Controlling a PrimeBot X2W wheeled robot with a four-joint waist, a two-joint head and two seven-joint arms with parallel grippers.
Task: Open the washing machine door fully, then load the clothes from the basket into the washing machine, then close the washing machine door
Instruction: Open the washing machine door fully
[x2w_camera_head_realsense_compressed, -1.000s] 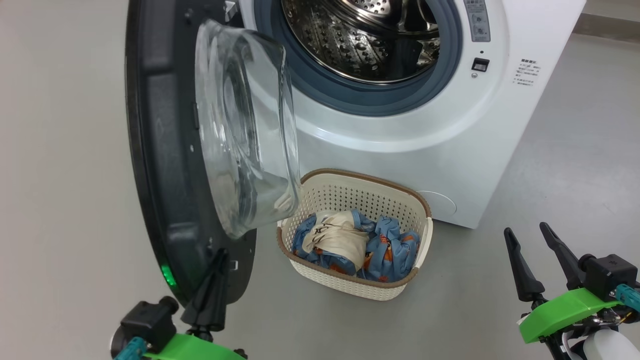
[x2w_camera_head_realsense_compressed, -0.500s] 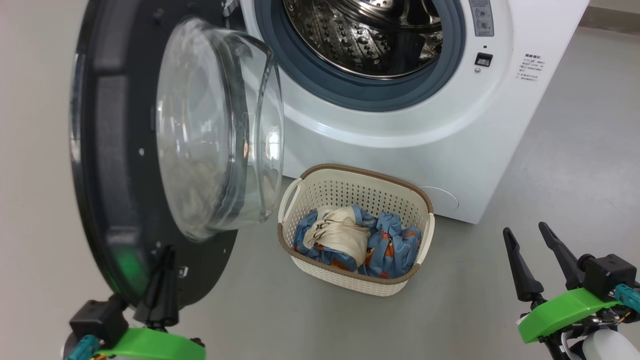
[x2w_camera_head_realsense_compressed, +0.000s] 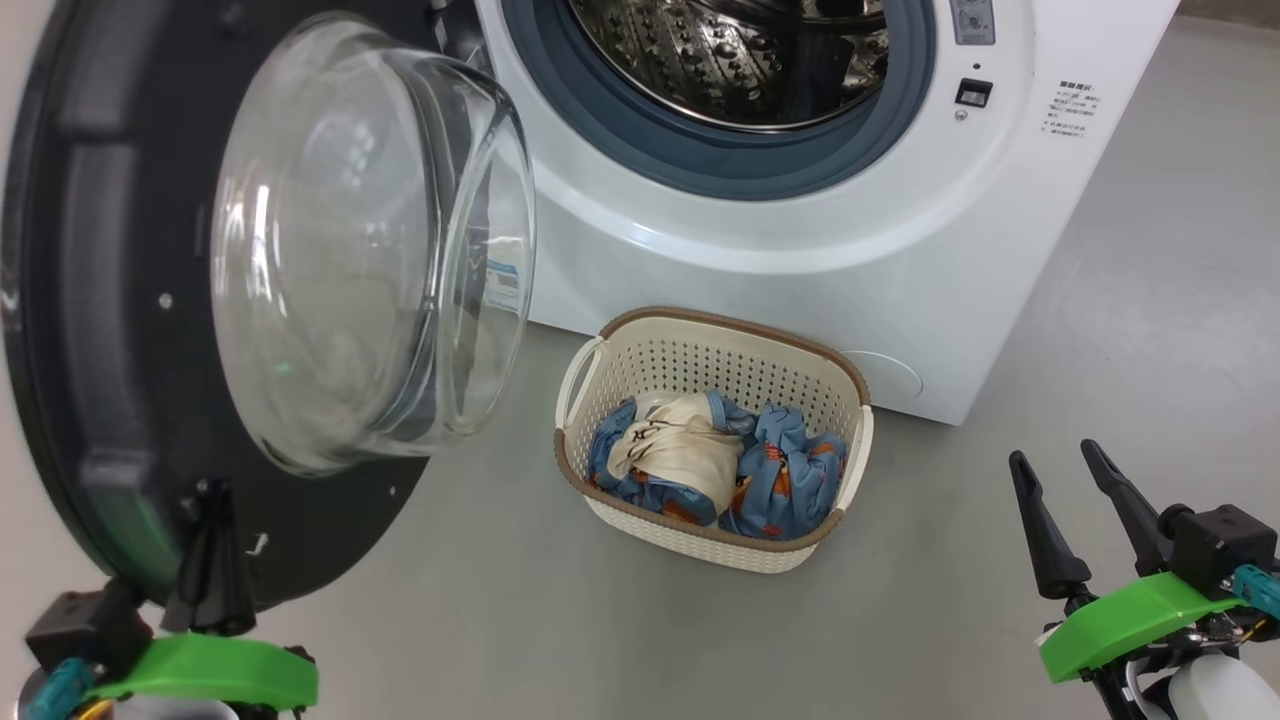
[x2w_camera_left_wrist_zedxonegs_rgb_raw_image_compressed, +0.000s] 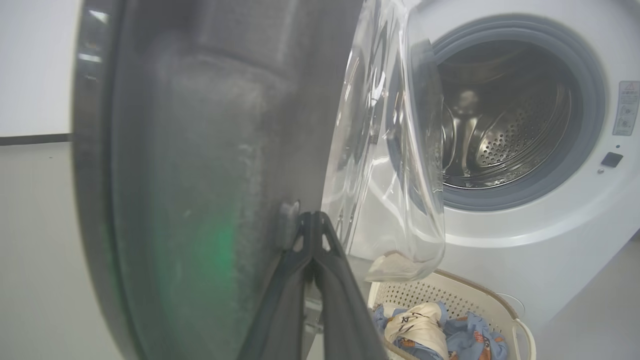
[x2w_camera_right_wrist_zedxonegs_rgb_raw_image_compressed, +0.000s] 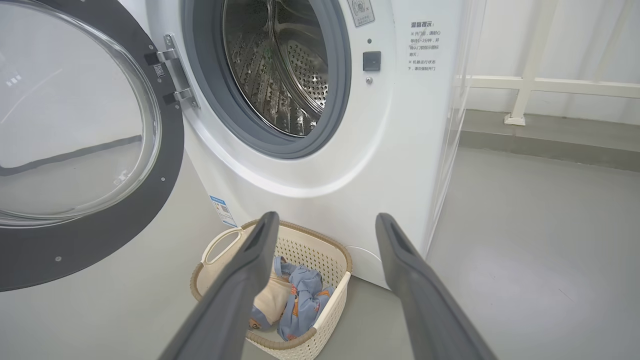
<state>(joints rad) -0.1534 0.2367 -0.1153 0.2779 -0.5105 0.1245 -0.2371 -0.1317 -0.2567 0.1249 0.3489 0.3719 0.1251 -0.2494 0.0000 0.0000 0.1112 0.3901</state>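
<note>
The washing machine stands with its steel drum exposed. Its door, black-rimmed with a bulging glass bowl, hangs swung out to the left. My left gripper is shut, its tips against the inner black rim low on the door; the left gripper holds nothing. The cream basket sits on the floor before the machine, holding the clothes, blue printed pieces and a cream one. My right gripper hovers open at the lower right, apart from the basket.
Grey floor surrounds the basket on the right and front. A round lower cap sits on the machine's front behind the basket. A white railing runs along the wall right of the machine. A blue label sticker is on the machine's lower left.
The door has swung further out to the left, and my shut left gripper has gone left with it against the rim. The right gripper has stayed still. The head view shifted slightly.
</note>
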